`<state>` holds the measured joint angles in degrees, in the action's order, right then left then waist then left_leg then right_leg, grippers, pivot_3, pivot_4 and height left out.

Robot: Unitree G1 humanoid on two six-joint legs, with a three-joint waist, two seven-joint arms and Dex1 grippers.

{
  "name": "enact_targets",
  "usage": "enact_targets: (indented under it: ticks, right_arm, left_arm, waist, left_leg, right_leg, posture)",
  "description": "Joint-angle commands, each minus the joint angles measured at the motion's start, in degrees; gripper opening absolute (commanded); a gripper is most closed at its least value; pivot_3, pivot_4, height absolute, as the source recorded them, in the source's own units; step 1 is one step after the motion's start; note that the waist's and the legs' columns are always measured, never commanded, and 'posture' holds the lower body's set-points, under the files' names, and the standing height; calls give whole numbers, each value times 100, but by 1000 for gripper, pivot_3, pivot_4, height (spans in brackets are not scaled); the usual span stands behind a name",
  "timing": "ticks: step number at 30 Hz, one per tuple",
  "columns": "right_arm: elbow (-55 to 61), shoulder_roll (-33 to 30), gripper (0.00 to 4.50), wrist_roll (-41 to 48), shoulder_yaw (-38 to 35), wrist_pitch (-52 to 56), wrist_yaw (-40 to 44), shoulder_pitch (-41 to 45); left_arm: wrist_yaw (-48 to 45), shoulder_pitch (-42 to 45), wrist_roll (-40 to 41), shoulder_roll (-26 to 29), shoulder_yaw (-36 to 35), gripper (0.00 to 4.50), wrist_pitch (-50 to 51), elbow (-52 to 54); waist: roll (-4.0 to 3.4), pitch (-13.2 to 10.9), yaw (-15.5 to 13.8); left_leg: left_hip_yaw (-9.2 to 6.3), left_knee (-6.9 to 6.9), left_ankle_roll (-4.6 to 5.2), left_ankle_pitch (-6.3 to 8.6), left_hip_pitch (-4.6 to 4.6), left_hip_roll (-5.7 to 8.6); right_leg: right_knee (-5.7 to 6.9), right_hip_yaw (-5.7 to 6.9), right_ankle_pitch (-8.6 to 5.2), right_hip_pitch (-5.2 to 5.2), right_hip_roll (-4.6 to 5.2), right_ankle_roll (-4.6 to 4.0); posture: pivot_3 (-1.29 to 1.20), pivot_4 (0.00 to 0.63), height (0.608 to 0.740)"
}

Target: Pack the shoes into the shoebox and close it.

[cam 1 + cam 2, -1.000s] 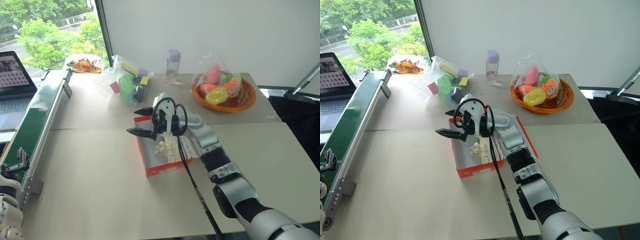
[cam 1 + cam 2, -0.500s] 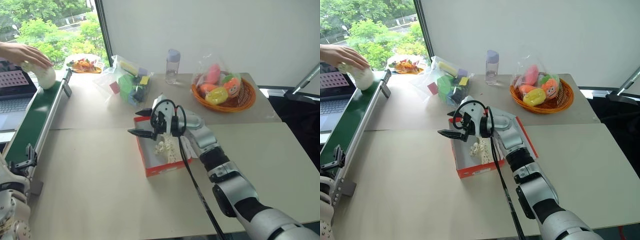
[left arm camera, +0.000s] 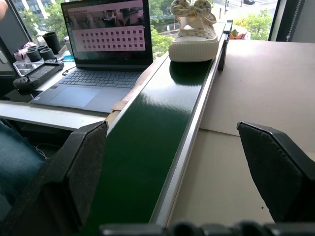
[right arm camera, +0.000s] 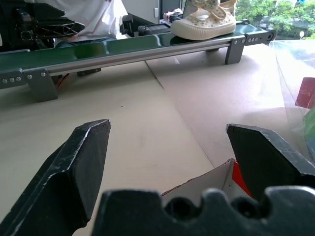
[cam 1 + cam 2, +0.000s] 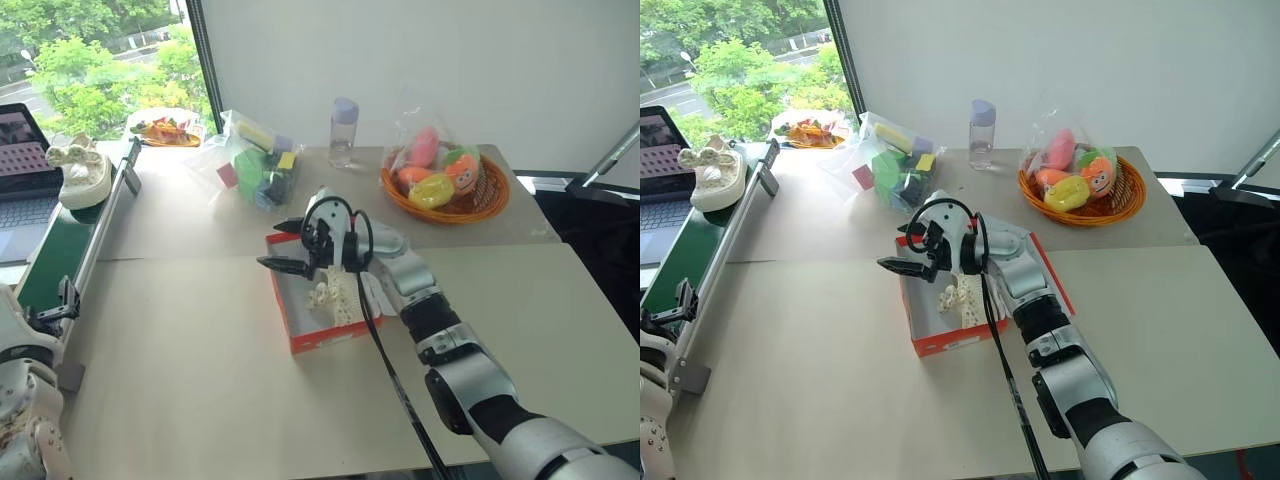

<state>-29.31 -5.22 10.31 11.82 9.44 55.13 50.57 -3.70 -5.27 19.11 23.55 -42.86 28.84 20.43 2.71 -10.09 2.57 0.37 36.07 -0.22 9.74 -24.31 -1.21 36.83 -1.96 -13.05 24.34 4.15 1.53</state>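
Lying open just below the spread fingers of the right gripper (image 5: pixel 288 245): red shoebox (image 5: pixel 290 312) holding one cream shoe (image 5: pixel 330 296). Resting on the green conveyor (image 3: pixel 147 142), well ahead of the left gripper (image 3: pixel 177 162) with fingers wide apart: second shoe (image 3: pixel 193 30).

Colours, tabletop and conveyor

Red shoebox (image 5: pixel 300 322), white inside; cream perforated shoe (image 5: pixel 333 297) in it. Cream patterned shoe (image 5: pixel 82 172) on dark green belt (image 5: pixel 55 252). Orange basket (image 5: pixel 447 206). Beige table (image 5: pixel 190 390).

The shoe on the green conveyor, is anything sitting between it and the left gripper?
Nothing visible does. The shoe rests at the belt's far end, and bare green conveyor runs from it to the open left gripper.
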Motion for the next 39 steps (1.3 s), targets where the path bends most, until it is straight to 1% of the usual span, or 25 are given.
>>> enact_targets:
  ticks: [1, 7, 11, 15, 19, 27, 36, 39]
  right_arm:
    - [363, -36, 4457, 101, -125, 100, -53, -28]
    - [604, -96, 4457, 125, -145, 311, -100, -73]
    - [727, -142, 4457, 124, -170, 416, -147, -122]
    - [846, -178, 4457, 90, -161, 499, -204, -189]
    - [954, -255, 4457, 72, -187, 567, -256, -229]
    - [1240, -400, 4457, 84, -176, 766, -351, -325]
    - [1393, -469, 4457, 71, -153, 944, -408, -361]
    - [1366, -469, 4457, 70, -145, 957, -416, -328]
  left_arm:
    - [-144, 72, 94, 255, -200, 4500, -77, -169]
    - [-381, 263, 496, 529, -297, 4500, 231, -502]
    - [-460, 430, 511, 709, -222, 4500, 214, -714]
    - [-559, 780, 412, 989, -105, 4500, 28, -1195]
    - [-578, 1052, 313, 1126, -8, 4500, -133, -1527]
    - [-556, 1199, 225, 1124, 17, 4500, -441, -1967]
    - [-289, 859, 222, 1051, -362, 4500, -517, -2116]
    - [-346, 772, 277, 1010, -355, 4500, -496, -2326]
  waist:
    - [0, 0, -5]
    - [0, 0, -11]
    - [0, 0, -13]
    - [0, 0, -15]
    - [0, 0, -13]
    - [0, 0, 1]
    - [0, 0, 7]
    - [0, 0, -6]
  left_leg:
    - [-3, 0, 0, 0, 0, 1]
    - [-6, 0, -1, 1, 0, 2]
    - [-8, 0, -1, 1, -1, 3]
    - [-8, -1, -1, 0, 0, 4]
    - [-8, -2, 0, -1, -1, 8]
    - [-9, -6, 0, -1, -1, 6]
    - [-11, -9, -12, 7, -1, 7]
    - [-13, -9, -13, 7, 0, 8]
  right_leg:
    - [0, 0, 0, 0, 1, 0]
    - [1, 2, 0, 0, 4, 0]
    - [0, 3, 0, 0, 5, 0]
    - [2, 3, 0, 0, 4, 0]
    - [2, 3, 0, 0, 7, 1]
    - [2, 2, 0, 4, 9, 1]
    - [2, 1, 0, 6, 16, 1]
    - [3, 2, 0, 6, 17, 0]
  posture:
    - [0, 150, 740]
    - [0, 150, 740]
    - [0, 150, 740]
    - [0, 150, 740]
    - [0, 150, 740]
    - [0, 150, 740]
    - [0, 150, 740]
    - [0, 150, 740]
